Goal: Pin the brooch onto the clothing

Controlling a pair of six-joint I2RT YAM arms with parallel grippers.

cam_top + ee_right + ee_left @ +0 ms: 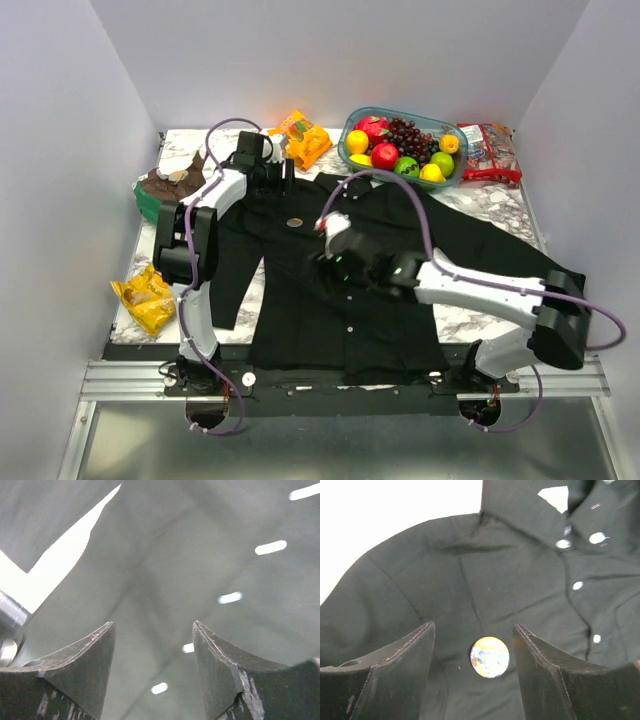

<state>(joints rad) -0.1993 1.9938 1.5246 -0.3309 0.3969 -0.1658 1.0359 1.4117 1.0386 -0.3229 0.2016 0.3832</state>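
The clothing [350, 290], a black button-up shirt, lies spread flat across the table. The brooch [294, 222], a small pale gold disc, rests on the shirt's chest left of the collar. In the left wrist view the brooch [490, 657] shows on the clothing [470, 570] between my open fingers and touches neither. My left gripper [281, 180] [473, 625] is open, just behind the brooch. My right gripper [330, 240] [152, 623] is open over the clothing [165, 555], near its row of white buttons [230, 598], with nothing between its fingers.
A bowl of fruit [452, 175] stands at the back. An orange snack bag [300, 138] lies to its left and a red packet [488, 152] to its right. A yellow bag [145, 295] and a brown and green object [165, 185] sit along the left edge.
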